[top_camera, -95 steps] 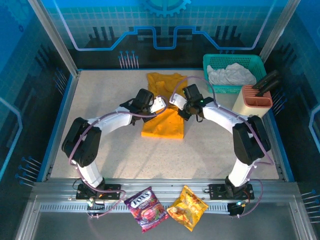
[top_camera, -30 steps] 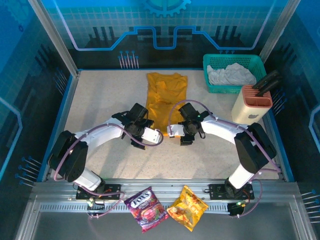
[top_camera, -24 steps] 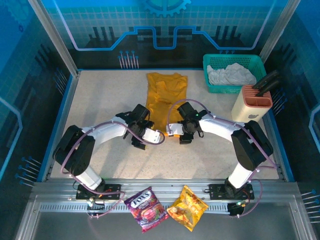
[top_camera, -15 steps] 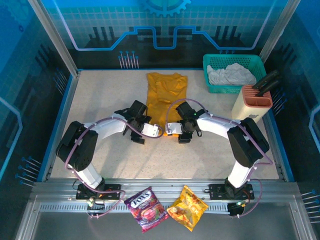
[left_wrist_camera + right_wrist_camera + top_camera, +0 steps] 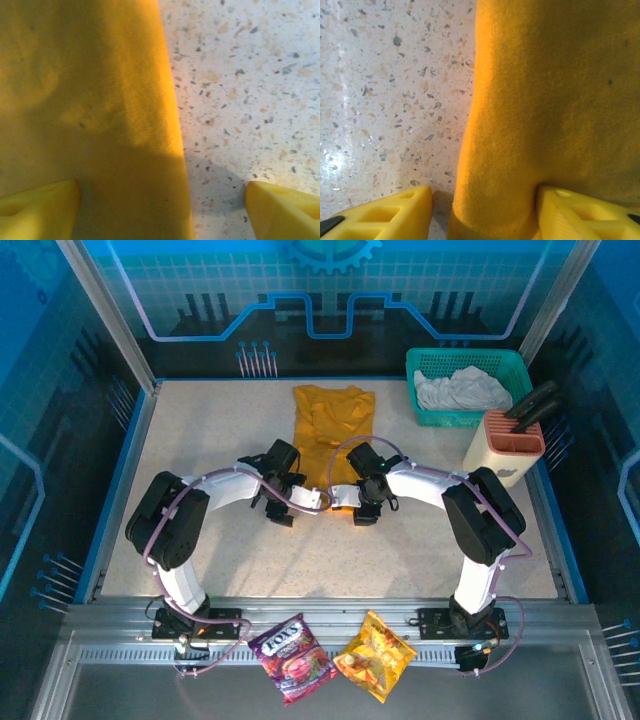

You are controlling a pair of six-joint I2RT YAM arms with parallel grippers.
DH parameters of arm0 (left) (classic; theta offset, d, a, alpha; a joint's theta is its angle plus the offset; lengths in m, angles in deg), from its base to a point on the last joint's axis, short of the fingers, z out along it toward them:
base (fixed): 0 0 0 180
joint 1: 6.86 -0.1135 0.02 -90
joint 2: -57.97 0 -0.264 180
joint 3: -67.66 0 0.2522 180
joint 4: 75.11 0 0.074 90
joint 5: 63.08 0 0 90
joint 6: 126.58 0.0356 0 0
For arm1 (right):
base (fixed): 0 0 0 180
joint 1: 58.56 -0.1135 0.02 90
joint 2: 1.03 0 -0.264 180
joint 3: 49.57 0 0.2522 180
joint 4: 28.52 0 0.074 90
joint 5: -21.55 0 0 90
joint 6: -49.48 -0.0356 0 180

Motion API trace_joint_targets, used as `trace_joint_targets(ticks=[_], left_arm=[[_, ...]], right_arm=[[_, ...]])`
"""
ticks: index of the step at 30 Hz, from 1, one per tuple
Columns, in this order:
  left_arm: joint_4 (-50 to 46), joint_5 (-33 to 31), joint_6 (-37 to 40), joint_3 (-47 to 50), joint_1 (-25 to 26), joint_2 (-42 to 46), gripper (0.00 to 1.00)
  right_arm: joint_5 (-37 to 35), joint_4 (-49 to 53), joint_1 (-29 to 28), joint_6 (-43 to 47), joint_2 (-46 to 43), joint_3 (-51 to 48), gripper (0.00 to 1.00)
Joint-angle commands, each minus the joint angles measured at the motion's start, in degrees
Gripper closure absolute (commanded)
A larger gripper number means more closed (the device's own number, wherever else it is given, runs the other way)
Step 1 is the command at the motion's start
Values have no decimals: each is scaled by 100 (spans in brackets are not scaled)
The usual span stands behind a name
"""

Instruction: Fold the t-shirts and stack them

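Orange t-shirt (image 5: 333, 420) lay flat on the table (image 5: 200, 440).
Left tool (image 5: 162, 205) and right tool (image 5: 482, 210) stood open, each with a shirt edge between its fingers.

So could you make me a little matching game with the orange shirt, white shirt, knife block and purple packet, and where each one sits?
Things:
1. orange shirt
2. white shirt
3. knife block
4. purple packet

Places:
A. on the metal frame by the arm bases
B. flat on the table, midway across
C. in the green basket
D. on the table, just on the near side of the basket

Pairs: 1-B, 2-C, 3-D, 4-A.
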Motion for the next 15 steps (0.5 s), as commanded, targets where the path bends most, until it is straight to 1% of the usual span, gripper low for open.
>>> trace_joint_targets(ticks=[1,4,6,7,9,11,13,14,15], left_arm=[[-39,1,149,-108,27,-335,21],[-132,18,95,-133,42,-378,27],[-236,66,41,-162,50,-354,37],[-280,58,15,-179,53,-329,43],[-398,27,19,-211,73,-260,60],[-459,-12,20,-206,92,-145,81],[-473,-55,11,-173,112,-3,99],[-505,-72,13,-154,123,80,100],[-533,-80,6,-133,135,163,100]], right_arm=[[13,-111,-47,-85,215,83,47],[-17,-128,-48,-112,216,76,53],[-1,-154,-40,-116,207,61,61],[5,-156,-43,-122,206,58,66],[-4,-170,-37,-123,182,34,75],[2,-165,-19,-131,117,1,84],[3,-172,1,-124,23,-60,94],[9,-160,10,-115,-48,-92,100],[10,-142,20,-105,-106,-114,100]])
